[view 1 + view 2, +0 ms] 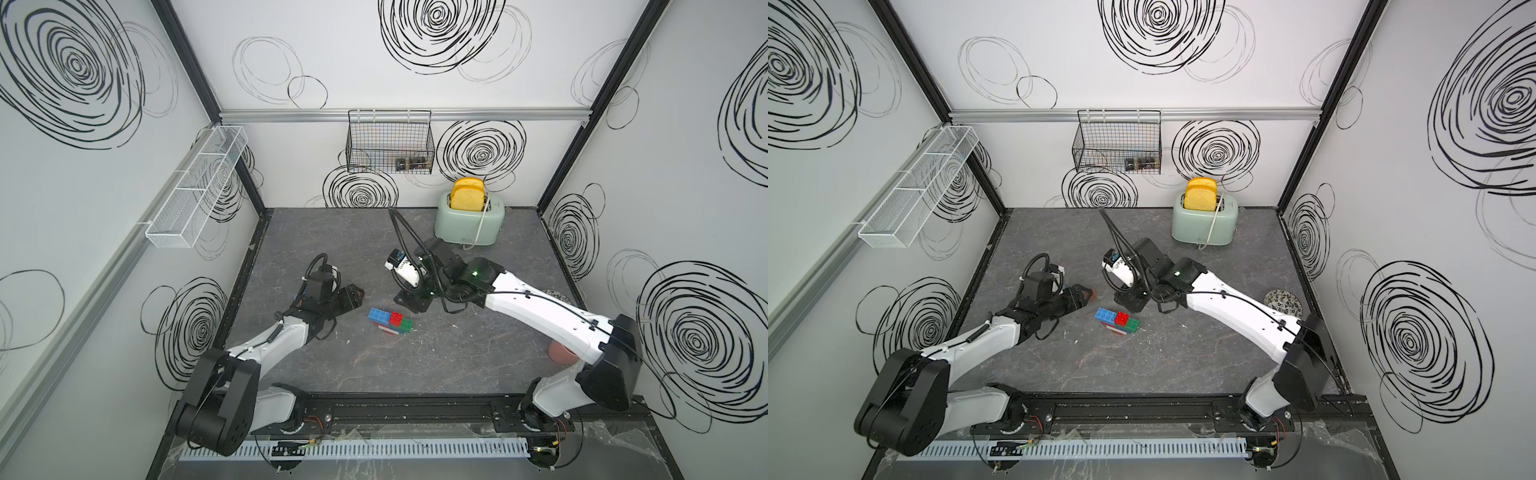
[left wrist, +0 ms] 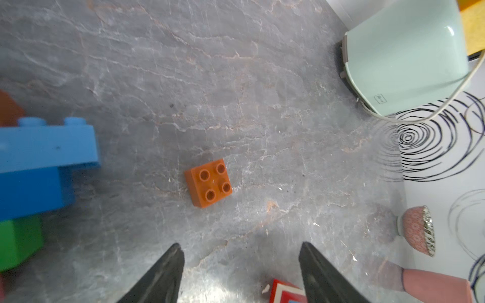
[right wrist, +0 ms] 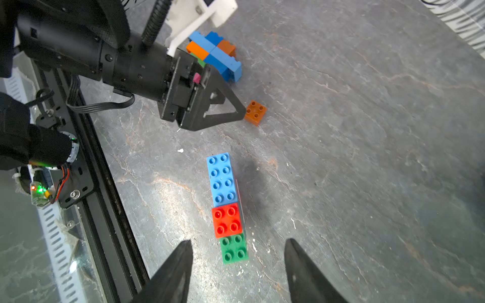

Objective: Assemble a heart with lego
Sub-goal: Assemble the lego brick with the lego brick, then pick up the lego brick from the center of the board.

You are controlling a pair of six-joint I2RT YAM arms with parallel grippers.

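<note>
Fingers of the right gripper (image 3: 238, 240) fill the near edge of the right wrist view: jaws well apart, nothing between them, nothing touched. They hang above the green end of the stack (image 3: 223, 181), which stands mid-table (image 1: 457, 365), between the two arms. Top row of the stack, in line: long blue brick, red square, green square, studs up. Lower layers show at its side in both top views, colours unclear. Judgement: the central spot keeps it within reach of both arms, and the right gripper sits where it could steady the green end while another brick is pressed on. No heart outline is readable yet, so the task looks early to midway. Apart from the stack, on the left arm's side, the orange brick (image 2: 208, 182) lies loose on the table, studs up. Low over the table, the left gripper (image 2: 241, 245) has its jaws set wider than that brick and holds nothing; the brick lies just ahead of the fingertips, not yet between them. From the right wrist view one fingertip looks to reach the brick's edge, but contact cannot be told. Judgement: the wide opening and studs-up pose suit a straddling pinch on the flat sides. One more clump (image 3: 216, 55) of blue, orange and green bricks lies beside the left wrist.
</note>
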